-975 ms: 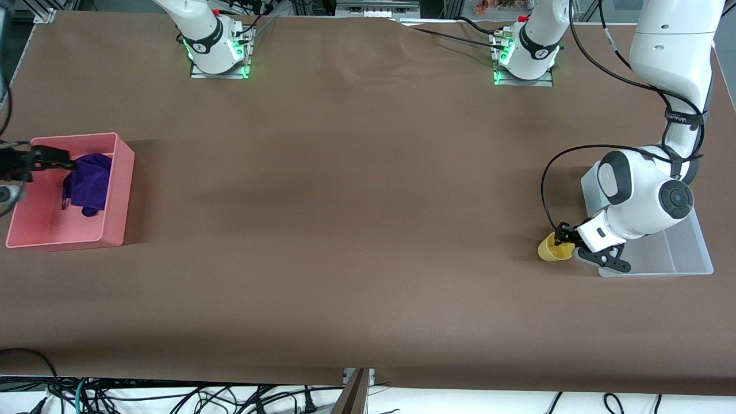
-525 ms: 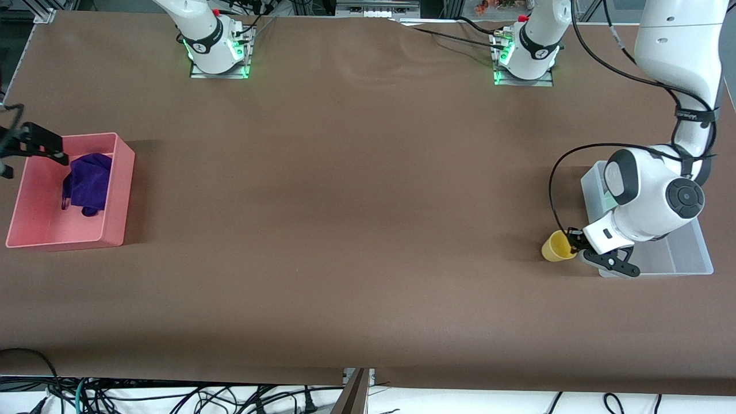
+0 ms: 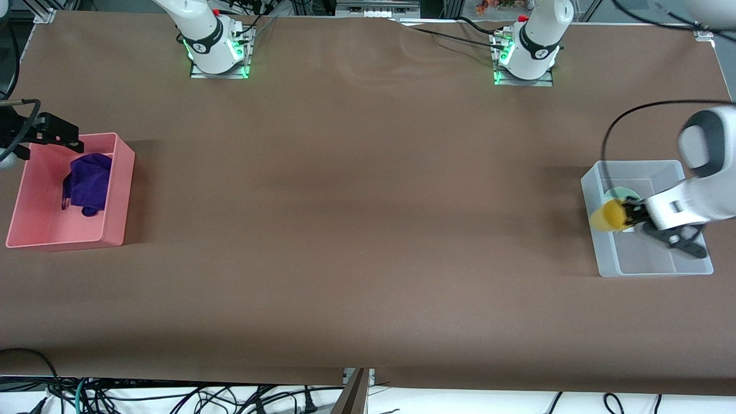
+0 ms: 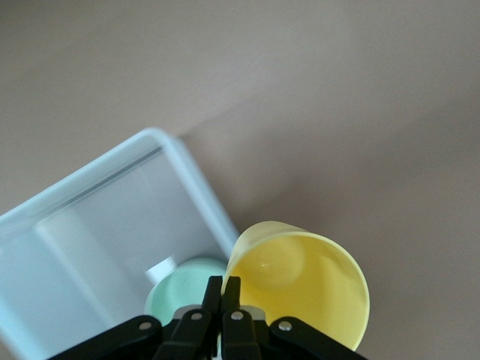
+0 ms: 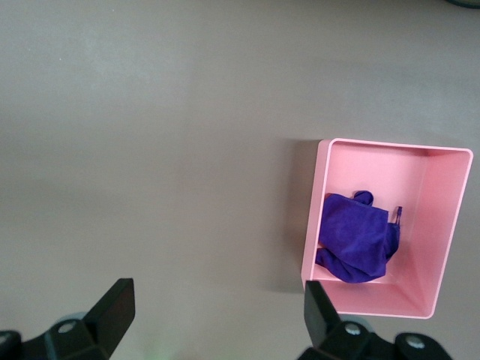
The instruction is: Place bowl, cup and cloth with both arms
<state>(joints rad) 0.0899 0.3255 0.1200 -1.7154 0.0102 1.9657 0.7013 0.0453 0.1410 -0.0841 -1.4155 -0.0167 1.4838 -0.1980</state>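
Observation:
My left gripper (image 3: 631,214) is shut on the rim of the yellow cup (image 3: 609,216) and holds it in the air over the clear bin (image 3: 655,265). In the left wrist view the fingers (image 4: 222,291) pinch the cup's wall (image 4: 300,277). The mint-green bowl (image 3: 616,193) lies in that bin, partly hidden by the cup; it also shows in the left wrist view (image 4: 184,289). The purple cloth (image 3: 89,183) lies in the pink bin (image 3: 118,195). My right gripper (image 3: 54,133) is open and empty, raised over the pink bin's corner. The cloth also shows in the right wrist view (image 5: 358,238).
The clear bin stands at the left arm's end of the table, the pink bin (image 5: 319,217) at the right arm's end. Brown table cover (image 3: 356,201) lies between them. Cables hang below the table's front edge.
My left gripper lifted the yellow cup off the table and carried it over the clear bin. My right gripper rose away from the pink bin.

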